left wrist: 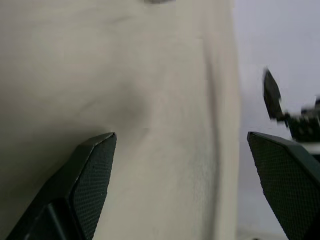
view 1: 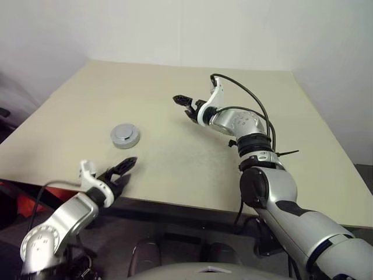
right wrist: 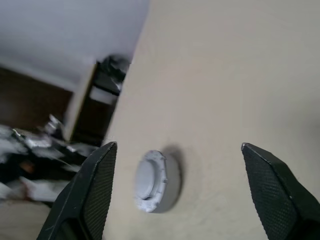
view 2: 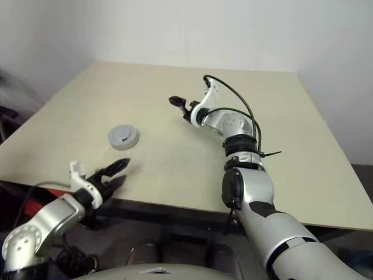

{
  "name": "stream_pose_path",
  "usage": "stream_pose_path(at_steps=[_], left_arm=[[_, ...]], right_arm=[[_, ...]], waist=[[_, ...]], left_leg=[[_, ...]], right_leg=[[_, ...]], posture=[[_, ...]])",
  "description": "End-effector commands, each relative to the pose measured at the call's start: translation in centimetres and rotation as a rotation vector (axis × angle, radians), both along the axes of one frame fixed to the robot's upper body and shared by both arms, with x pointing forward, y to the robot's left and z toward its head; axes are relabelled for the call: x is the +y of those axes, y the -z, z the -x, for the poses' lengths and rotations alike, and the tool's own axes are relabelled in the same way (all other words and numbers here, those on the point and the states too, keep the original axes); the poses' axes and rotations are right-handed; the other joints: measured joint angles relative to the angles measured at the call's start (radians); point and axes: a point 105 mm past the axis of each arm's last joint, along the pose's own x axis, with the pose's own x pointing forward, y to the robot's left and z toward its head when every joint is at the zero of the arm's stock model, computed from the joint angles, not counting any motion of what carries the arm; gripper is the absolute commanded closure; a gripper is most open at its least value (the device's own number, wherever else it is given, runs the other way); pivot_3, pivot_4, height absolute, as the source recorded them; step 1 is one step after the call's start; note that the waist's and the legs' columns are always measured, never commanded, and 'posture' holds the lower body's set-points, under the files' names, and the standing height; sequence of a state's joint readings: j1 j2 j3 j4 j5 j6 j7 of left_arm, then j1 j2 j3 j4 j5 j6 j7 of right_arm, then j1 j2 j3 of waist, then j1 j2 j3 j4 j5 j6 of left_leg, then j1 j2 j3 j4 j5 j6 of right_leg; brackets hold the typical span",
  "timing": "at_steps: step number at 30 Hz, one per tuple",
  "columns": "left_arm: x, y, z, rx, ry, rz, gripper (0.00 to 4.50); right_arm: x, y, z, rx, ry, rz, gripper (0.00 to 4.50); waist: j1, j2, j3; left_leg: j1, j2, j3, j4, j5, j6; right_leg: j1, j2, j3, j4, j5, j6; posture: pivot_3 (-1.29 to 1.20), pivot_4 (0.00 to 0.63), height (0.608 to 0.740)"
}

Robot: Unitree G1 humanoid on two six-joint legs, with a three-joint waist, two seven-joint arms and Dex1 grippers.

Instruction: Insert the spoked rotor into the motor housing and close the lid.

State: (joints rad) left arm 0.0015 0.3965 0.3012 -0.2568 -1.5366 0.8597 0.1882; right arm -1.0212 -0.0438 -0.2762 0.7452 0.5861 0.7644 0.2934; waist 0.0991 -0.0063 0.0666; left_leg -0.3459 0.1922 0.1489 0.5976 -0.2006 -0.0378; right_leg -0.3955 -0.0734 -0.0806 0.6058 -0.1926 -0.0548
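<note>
A short round motor housing (view 1: 130, 142) stands on the beige table, left of centre. The silver-white lid (view 1: 123, 132) lies flat on top of it. The right wrist view shows the same pair, lid (right wrist: 147, 180) on housing (right wrist: 170, 186). The spoked rotor is hidden. My left gripper (view 1: 123, 171) hovers open and empty at the table's near edge, a short way in front of the housing. My right gripper (view 1: 184, 107) hangs open and empty above the table's middle, to the right of the housing and beyond it, pointing left. In the left wrist view the fingertips (left wrist: 95, 170) stand wide apart.
The table (view 1: 192, 157) ends just under my left gripper. Beyond its left edge, dark furniture and clutter (right wrist: 35, 150) sit at floor level. A black cable (view 1: 250, 96) loops over my right wrist. White walls close off the far side.
</note>
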Motion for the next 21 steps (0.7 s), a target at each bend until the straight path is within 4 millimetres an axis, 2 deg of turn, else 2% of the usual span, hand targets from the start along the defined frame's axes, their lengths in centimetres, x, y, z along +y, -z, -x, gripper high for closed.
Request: stream_pose_path(at_steps=[1,3,5,7,9,12,15,18,21], left_arm=[[-0.6,-1.1,-2.6,-0.176,0.061,-0.243,0.04],[-1.4,-1.4,-3.5,-0.257,0.133,-0.331,0.04],[-2.1,-1.3,-3.8,-0.317,0.21,-0.404,0.04],[-2.4,-1.1,-4.0,-0.368,0.274,-0.484,0.04],[-2.4,-0.6,-4.1,-0.408,0.319,-0.579,0.04],[-2.3,0.1,-4.5,-0.471,0.366,-0.701,0.04],[-2.5,0.0,-5.0,-0.535,0.373,-0.76,0.04],[-3.5,-1.0,-5.2,-0.606,0.412,-0.743,0.04],[-4.1,-1.4,-5.1,-0.625,0.437,-0.711,0.04]], right_arm=[[-2.3,-1.3,0.7,-0.323,-0.083,0.208,0.0],[-4.3,1.0,1.8,-0.379,-0.189,0.365,0.0],[-6.6,2.5,3.0,-0.403,-0.28,0.446,0.0],[-8.9,2.7,3.8,-0.452,-0.323,0.497,0.0],[-10.4,2.8,4.7,-0.503,-0.366,0.533,0.0],[-11.8,3.1,6.0,-0.552,-0.419,0.557,0.0],[-12.2,3.4,6.9,-0.579,-0.445,0.539,0.0],[-12.5,4.3,9.0,-0.588,-0.552,0.509,0.0],[-12.6,4.3,9.3,-0.575,-0.555,0.475,0.0]], waist=[[0.003,-0.001,-0.001],[0.005,-0.001,-0.001],[0.004,-0.001,-0.001],[0.003,-0.001,-0.001],[-0.004,0.0,-0.001],[-0.01,0.001,-0.001],[-0.009,0.001,-0.001],[-0.002,0.001,-0.001],[0.0,0.001,-0.001]], left_leg=[[0.001,0.0,0.0,0.0,0.0,0.0],[0.002,-0.002,0.0,0.001,0.0,0.0],[0.002,-0.004,0.0,0.001,0.0,0.0],[-0.001,-0.004,0.0,0.001,0.0,0.001],[-0.007,-0.003,0.001,0.001,0.0,0.002],[-0.011,-0.001,0.001,0.0,0.0,0.002],[-0.01,0.0,0.001,0.0,0.0,0.002],[-0.006,0.0,0.002,0.001,-0.001,0.004],[-0.002,-0.001,0.001,0.002,-0.003,0.007]], right_leg=[[0.003,0.0,0.0,-0.001,0.001,0.001],[0.006,-0.002,0.002,-0.002,0.001,0.003],[0.007,-0.003,0.003,-0.002,0.002,0.004],[0.003,-0.002,0.003,-0.001,0.0,0.006],[-0.004,-0.002,0.004,0.002,0.0,0.002],[-0.007,0.001,0.002,0.004,-0.001,-0.008],[-0.006,0.001,0.001,0.005,-0.002,-0.009],[-0.003,0.0,0.001,0.004,-0.002,-0.009],[0.002,-0.001,0.002,0.004,-0.002,-0.009]], posture=[[0.0,0.0,0.74],[0.0,0.0,0.74],[0.0,0.0,0.74],[0.0,0.0,0.74],[0.0,0.0,0.74],[0.0,0.0,0.74],[0.0,0.0,0.74],[0.0,0.0,0.74],[0.0,0.0,0.74]])
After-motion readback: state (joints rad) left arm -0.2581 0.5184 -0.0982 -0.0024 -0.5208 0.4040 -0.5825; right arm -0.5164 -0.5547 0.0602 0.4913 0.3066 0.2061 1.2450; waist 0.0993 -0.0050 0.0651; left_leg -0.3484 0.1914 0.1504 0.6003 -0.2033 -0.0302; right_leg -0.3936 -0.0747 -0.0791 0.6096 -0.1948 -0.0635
